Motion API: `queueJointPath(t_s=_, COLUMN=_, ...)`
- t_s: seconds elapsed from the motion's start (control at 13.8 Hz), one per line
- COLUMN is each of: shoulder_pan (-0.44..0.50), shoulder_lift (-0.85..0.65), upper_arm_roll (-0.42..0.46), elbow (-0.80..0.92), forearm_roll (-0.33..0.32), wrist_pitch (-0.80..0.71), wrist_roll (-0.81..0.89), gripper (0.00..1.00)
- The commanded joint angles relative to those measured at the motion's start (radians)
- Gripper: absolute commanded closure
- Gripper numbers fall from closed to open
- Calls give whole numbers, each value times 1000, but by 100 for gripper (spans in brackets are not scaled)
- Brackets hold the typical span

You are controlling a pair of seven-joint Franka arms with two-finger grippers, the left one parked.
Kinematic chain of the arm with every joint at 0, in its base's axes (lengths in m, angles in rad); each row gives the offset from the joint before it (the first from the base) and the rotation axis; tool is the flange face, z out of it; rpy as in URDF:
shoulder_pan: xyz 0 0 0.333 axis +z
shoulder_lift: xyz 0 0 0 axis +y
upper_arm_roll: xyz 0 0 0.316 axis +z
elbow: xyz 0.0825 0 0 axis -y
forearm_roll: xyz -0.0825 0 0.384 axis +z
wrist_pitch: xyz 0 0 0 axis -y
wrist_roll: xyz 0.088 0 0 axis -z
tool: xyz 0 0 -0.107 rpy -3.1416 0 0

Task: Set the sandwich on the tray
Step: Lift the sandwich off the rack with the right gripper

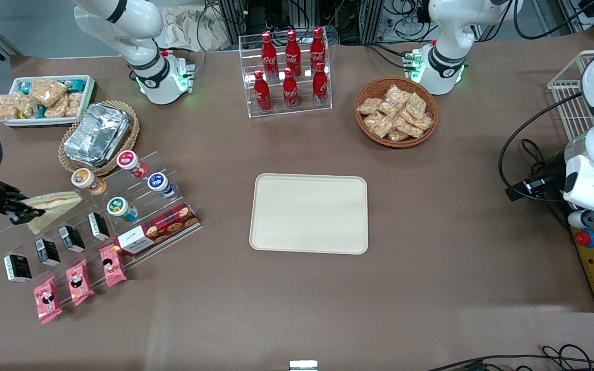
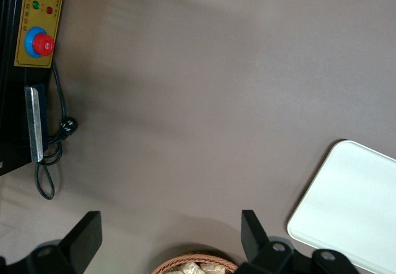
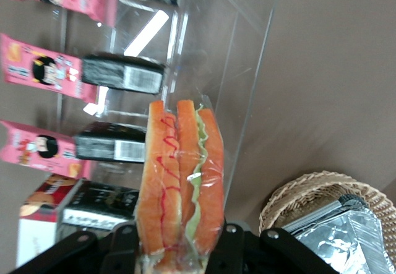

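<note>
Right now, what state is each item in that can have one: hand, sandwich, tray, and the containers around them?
hand: shut on the sandwich, at the working arm's end of the table, over the clear stepped rack.
sandwich: wrapped, gripped, held above the rack, not yet on the tray.
tray: flat on the table, nothing on it.
foil container: lidded, sitting in a wicker basket.
cola bottles: upright, capped, in a clear rack.

Wrapped sandwich (image 1: 52, 206) in gripper (image 1: 25, 210); cream tray (image 1: 309, 213) bare.

gripper (image 1: 28, 209) clamped (working arm's end)
</note>
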Motion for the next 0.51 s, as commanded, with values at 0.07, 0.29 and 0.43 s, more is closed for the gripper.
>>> queueJointPath(t_s=0.07, shoulder_pan=2, shoulder_lift=28, upper_arm_roll=2, elbow=207, forearm_roll=16, wrist_pitch=-176, wrist_roll=-20, gripper=62)
queueJointPath(t_s=0.29, shoulder_pan=55, shoulder_lift=17, upper_arm_roll=4, elbow=287, forearm_roll=16, wrist_pitch=-199, wrist_roll=-29, gripper=61)
queueJointPath(t_s=0.43, shoulder_pan=104, shoulder_lift=14, upper_arm_roll=17, elbow=318, forearm_roll=16, wrist_pitch=-201, wrist_roll=-145, gripper=61)
